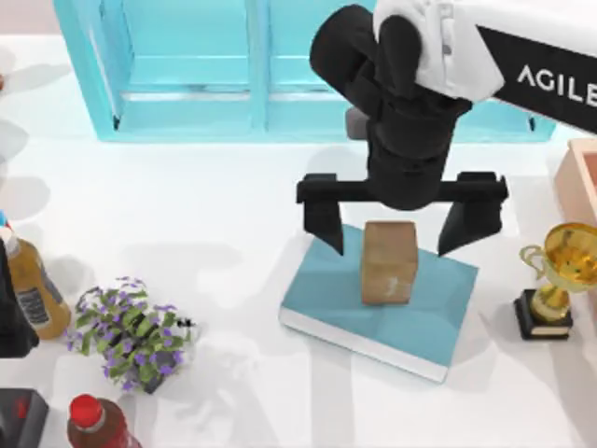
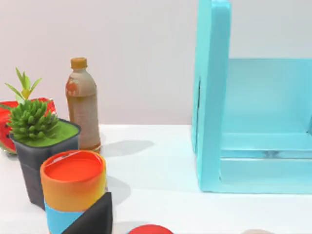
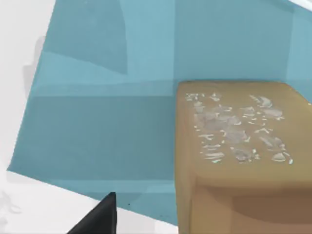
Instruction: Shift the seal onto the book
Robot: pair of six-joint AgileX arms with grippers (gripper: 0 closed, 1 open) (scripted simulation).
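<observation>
My right gripper (image 1: 401, 229) hangs with its fingers spread wide, one on each side of the seal (image 1: 389, 262) and clear of it, so nothing is clamped. The seal stands on the book (image 1: 326, 303), directly beneath my wrist and between the two fingertips. I judge the placing itself done and the step in hand to be the retreat: I would lift straight up with the fingers held apart, without any sideways drift, since a brushed fingertip could tip the block off the cover. The top view gives me the whole layout, with both fingers flanking the block and the gold trophy (image 1: 555, 280) well off to the outside of one finger. The right wrist view shows the pale flecked top face of the seal (image 3: 239, 129) close up against the teal cover (image 3: 97, 126), with one dark fingertip (image 3: 100, 217) at the book's edge. My left gripper is parked; its camera looks at a brown bottle (image 2: 83, 105) and the teal shelf unit (image 2: 212, 97).
</observation>
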